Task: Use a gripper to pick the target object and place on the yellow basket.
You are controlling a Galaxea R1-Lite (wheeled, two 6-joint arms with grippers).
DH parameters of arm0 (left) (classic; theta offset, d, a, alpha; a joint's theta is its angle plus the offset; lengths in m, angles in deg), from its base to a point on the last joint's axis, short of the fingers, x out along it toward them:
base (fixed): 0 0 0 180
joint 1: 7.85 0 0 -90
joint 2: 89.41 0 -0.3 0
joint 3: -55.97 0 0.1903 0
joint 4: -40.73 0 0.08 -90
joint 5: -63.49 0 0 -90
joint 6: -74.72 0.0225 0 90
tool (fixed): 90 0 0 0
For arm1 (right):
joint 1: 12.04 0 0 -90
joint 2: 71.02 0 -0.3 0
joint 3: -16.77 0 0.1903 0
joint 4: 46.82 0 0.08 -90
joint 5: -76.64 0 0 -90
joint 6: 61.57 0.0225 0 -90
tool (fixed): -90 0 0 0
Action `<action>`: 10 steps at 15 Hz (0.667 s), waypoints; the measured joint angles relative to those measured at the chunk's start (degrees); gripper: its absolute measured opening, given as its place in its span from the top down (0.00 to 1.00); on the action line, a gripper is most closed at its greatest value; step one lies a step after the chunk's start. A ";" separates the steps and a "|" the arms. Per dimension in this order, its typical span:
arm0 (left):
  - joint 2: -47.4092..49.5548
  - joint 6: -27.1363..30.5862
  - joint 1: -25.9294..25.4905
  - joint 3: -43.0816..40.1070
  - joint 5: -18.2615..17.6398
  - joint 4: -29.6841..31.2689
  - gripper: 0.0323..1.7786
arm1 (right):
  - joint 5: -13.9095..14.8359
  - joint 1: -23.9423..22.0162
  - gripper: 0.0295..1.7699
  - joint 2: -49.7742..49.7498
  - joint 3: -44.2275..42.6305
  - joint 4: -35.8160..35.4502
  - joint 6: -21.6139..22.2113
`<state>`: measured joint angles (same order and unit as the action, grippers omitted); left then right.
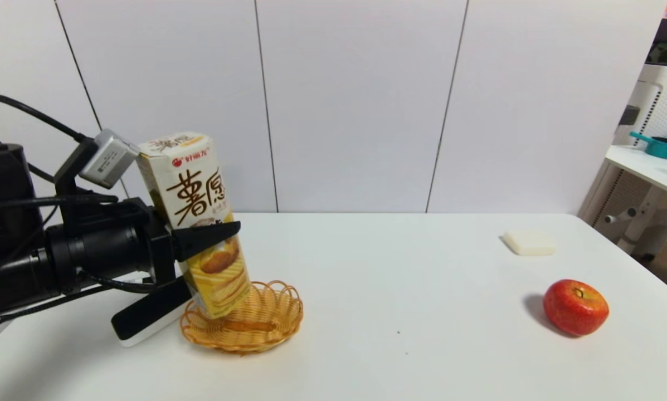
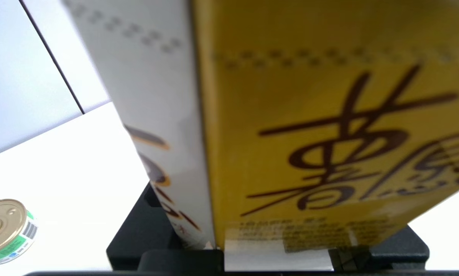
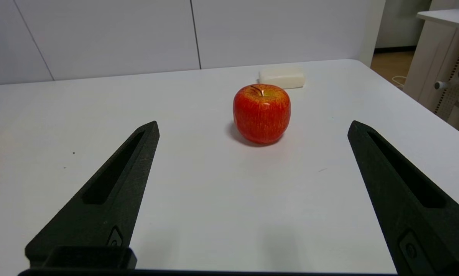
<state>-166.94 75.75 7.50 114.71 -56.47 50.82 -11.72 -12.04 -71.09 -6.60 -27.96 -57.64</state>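
I start with the right gripper (image 3: 252, 199), parked low over the table (image 1: 400, 289) with its fingers spread wide and nothing between them. Straight out past its tips sits a red apple (image 3: 261, 114), and beyond that a pale block (image 3: 282, 78). None of that is mine to move, so this arm counts as idle.

Now the working side. My left gripper (image 1: 199, 262) has its fingers pinched on the target object (image 1: 195, 223), clamping it across the narrow width at about mid-height. From the left wrist camera the carton (image 2: 310, 134) fills nearly everything, seated deep between the fingers with its yellow printed face toward the lens. Off to the side a small tin can (image 2: 5, 232) lies on the table, well clear.

Here is the relation that matters. The carton's long axis runs up and down through the grip, but tilted: the top leans back toward my arm, the bottom end kicks forward and down beyond the fingertips. That bottom end is over the yellow basket (image 1: 280, 312). I cannot tell if it is touching the weave or just hovering.

So the basket lies directly below and slightly ahead of the fingers. I judge the placing nearly done. If I let go with this lean, a tall narrow box on a shallow weave will likely topple, probably across the scalloped rim. I would lower first until it seats, then let go.
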 joint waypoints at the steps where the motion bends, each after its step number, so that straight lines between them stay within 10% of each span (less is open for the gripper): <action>1: -0.80 0.26 -0.06 -2.38 -0.20 3.40 0.48 | 0.00 0.00 0.04 0.00 0.00 -0.02 0.00; 10: -11.80 4.63 -0.05 -5.41 -0.20 15.14 0.48 | -0.02 0.00 0.04 0.00 0.00 -0.02 0.00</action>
<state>-178.74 80.39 7.45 109.29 -56.66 65.96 -11.74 -12.04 -71.09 -6.60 -27.99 -57.64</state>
